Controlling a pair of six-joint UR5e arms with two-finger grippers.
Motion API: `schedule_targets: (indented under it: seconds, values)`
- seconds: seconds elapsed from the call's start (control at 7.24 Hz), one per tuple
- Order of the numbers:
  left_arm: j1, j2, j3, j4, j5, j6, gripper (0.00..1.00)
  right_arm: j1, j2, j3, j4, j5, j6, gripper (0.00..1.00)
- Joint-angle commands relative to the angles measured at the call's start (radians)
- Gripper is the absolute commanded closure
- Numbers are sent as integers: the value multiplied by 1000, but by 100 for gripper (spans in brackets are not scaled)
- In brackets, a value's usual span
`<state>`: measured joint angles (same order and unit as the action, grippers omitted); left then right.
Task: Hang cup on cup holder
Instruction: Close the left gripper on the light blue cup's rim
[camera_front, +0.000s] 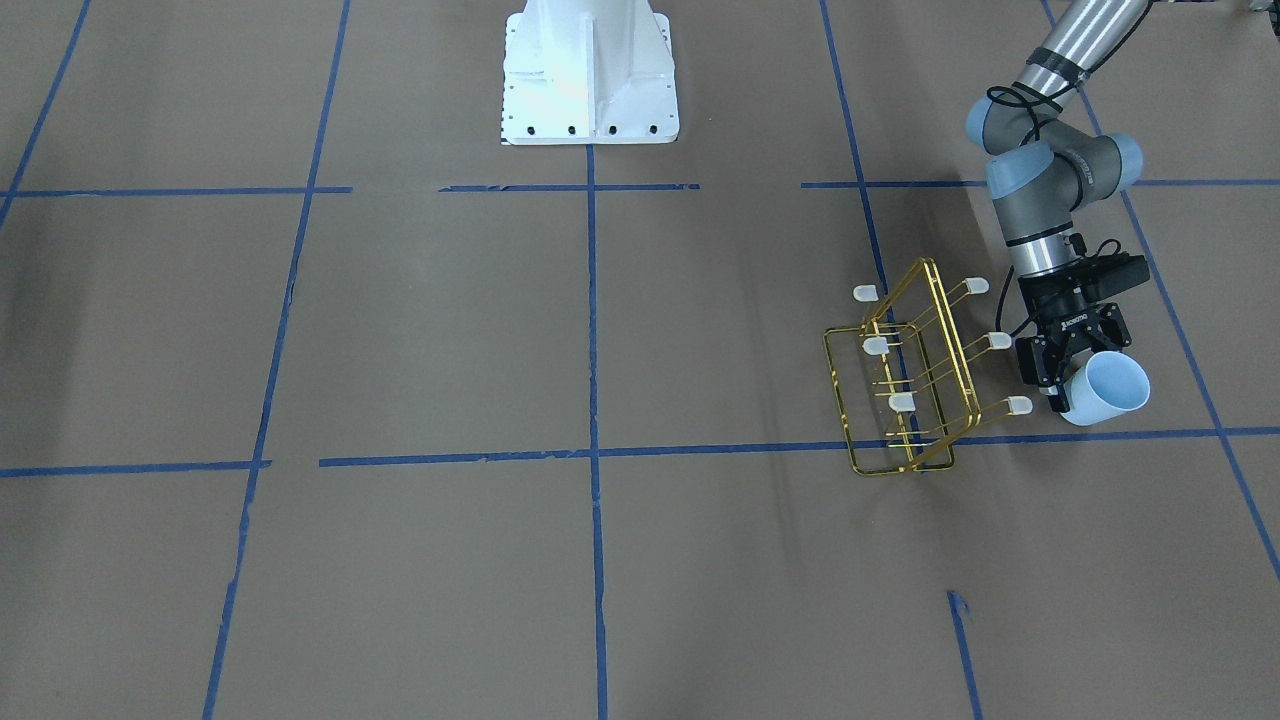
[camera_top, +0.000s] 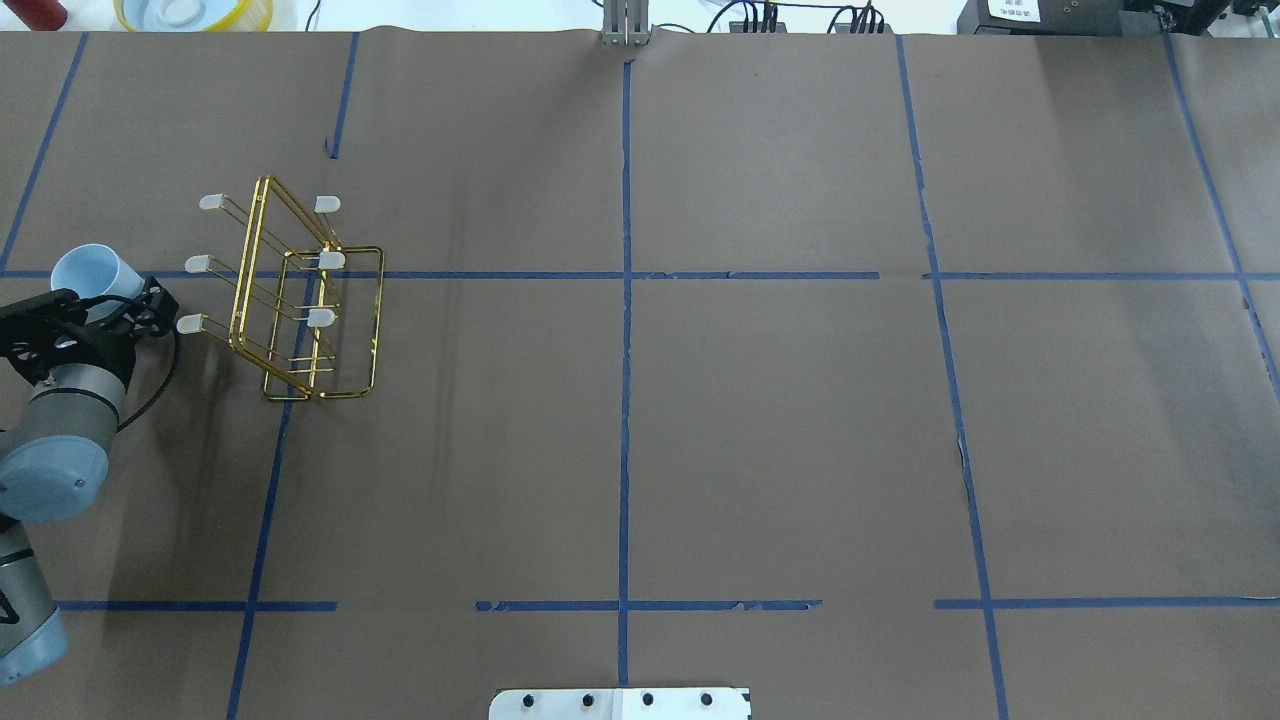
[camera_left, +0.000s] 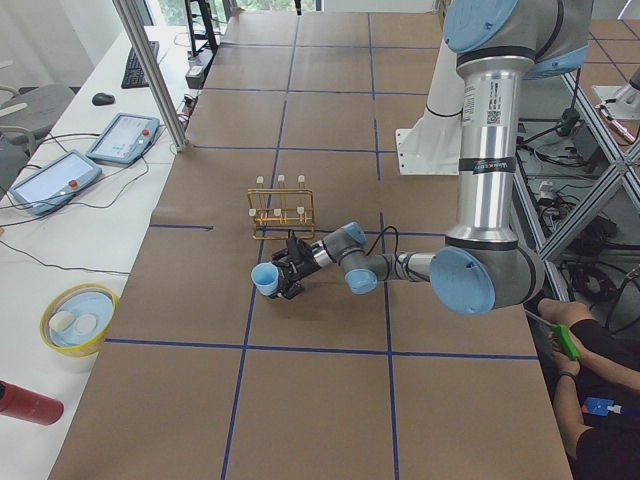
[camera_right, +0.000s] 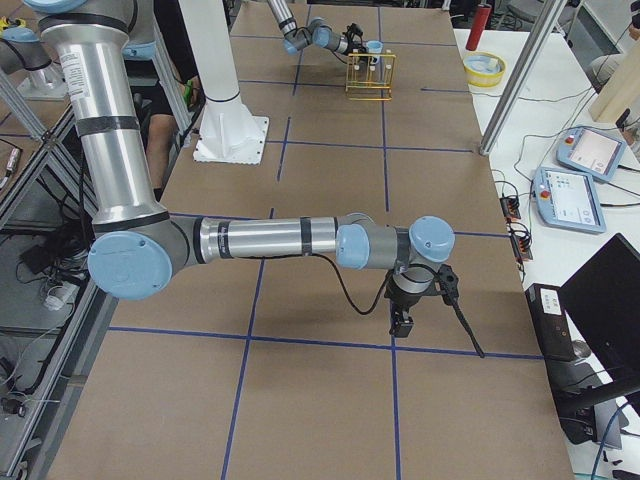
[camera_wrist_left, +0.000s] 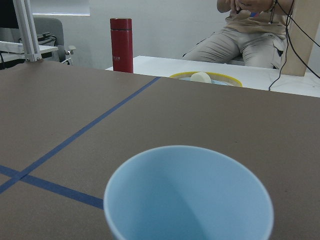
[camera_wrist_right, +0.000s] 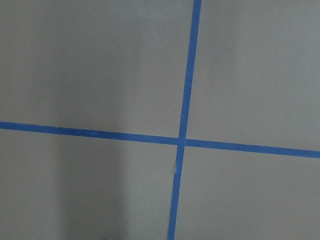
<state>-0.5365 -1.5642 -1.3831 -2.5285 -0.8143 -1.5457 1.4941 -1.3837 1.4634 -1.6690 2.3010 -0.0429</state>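
My left gripper (camera_front: 1072, 372) is open around the pale blue cup (camera_front: 1112, 388), which stands on the table. The gold wire cup holder (camera_front: 905, 385) stands right beside it, its capped prongs pointing toward the cup. In the overhead view the cup (camera_top: 92, 272) is left of the holder (camera_top: 300, 300), a short gap from the nearest prong cap. The left wrist view shows the cup's open rim (camera_wrist_left: 190, 200) close up. My right gripper (camera_right: 401, 324) shows only in the exterior right view, far from the holder; I cannot tell if it is open.
The white robot base (camera_front: 588, 75) stands at the table's middle edge. A red bottle (camera_wrist_left: 121, 45) and a yellow bowl (camera_wrist_left: 205, 77) sit on the side bench beyond the cup. A seated person (camera_wrist_left: 250, 30) is behind them. Blue tape lines (camera_wrist_right: 182, 140) cross the brown table.
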Motion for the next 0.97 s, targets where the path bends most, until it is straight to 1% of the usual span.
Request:
schedule_targets:
  seconds: [0.0, 0.55, 0.83]
  values:
    - [0, 1, 6, 1, 4, 2, 0, -1, 0, 0, 2, 0, 0, 0]
    - [-3, 0, 15, 1, 15, 2, 0, 0, 0, 0, 0, 0, 0, 0]
    - [-5, 0, 15, 1, 15, 1, 5, 0, 0, 0, 0, 0, 0, 0]
